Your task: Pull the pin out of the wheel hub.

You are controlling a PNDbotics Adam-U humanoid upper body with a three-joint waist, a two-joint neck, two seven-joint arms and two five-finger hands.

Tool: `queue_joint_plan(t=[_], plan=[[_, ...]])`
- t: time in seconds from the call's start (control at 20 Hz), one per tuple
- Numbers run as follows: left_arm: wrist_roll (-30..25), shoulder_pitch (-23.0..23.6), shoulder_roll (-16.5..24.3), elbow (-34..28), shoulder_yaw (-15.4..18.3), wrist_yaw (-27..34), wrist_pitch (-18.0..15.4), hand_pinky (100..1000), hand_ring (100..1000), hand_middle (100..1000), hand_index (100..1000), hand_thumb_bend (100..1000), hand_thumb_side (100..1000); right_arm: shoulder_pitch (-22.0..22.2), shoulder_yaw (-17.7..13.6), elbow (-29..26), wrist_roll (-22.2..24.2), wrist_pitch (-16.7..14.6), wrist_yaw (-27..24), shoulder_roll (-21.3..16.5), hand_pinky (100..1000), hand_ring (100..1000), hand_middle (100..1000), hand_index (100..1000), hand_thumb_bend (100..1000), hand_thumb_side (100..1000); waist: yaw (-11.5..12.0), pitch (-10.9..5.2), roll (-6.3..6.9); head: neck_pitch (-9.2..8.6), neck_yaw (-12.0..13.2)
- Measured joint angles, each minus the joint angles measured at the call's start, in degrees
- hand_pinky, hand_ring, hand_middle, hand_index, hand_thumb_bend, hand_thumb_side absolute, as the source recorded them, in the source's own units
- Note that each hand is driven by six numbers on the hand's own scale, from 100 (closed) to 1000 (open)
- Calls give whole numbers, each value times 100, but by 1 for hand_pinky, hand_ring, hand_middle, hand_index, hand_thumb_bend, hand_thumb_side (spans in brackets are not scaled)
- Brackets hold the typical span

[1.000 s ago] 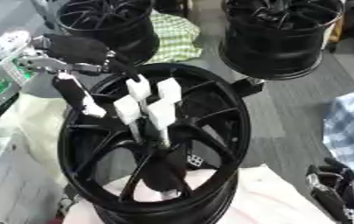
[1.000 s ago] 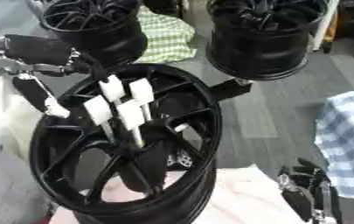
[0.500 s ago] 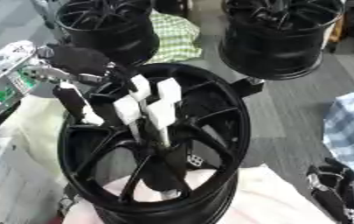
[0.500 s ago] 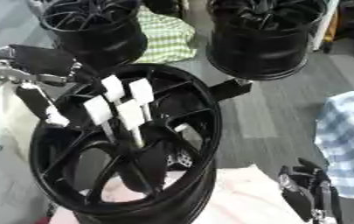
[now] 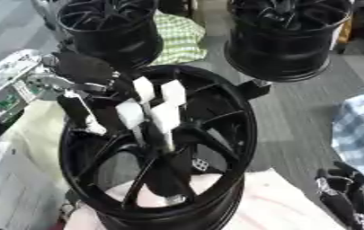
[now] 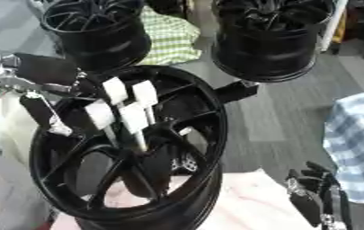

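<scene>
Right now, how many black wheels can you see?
3. One big wheel lies close in front, with the left hand at its rim. One wheel stands far left, one wheel far right. More may be hidden beyond view.

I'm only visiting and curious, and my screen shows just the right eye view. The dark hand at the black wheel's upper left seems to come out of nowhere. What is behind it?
Observer: In the left eye view the left hand is joined to a silver arm that comes in from the picture's left edge.
Operator: Is there anything on that arm?
Observer: Yes, a green circuit board sits on it, left of the wheel hub. I can find part of it in your view, at the far left edge.
</scene>
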Motion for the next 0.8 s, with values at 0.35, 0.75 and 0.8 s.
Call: queue_joint_plan(t=[0.35, 0.75, 0.8], plan=[[0, 16, -106, 108, 0, -15, 0, 309, 100, 727, 885, 366, 439, -5, 0, 0, 5, 5, 3, 0, 697, 628, 630, 789, 226, 244, -16, 0, -1, 0, 9], [3, 29, -254, 301, 0, 226, -3, 260, 100, 556, 751, 212, 253, -7, 1, -1, 8, 8, 5, 0, 697, 628, 630, 789, 224, 247, -28, 0, -6, 0, 28], [3, 29, -270, 322, 1, 277, -3, 246, 100, 521, 720, 162, 248, -7, 1, -1, 8, 8, 5, 0, 697, 628, 630, 789, 223, 247, -29, 0, -6, 0, 29]])
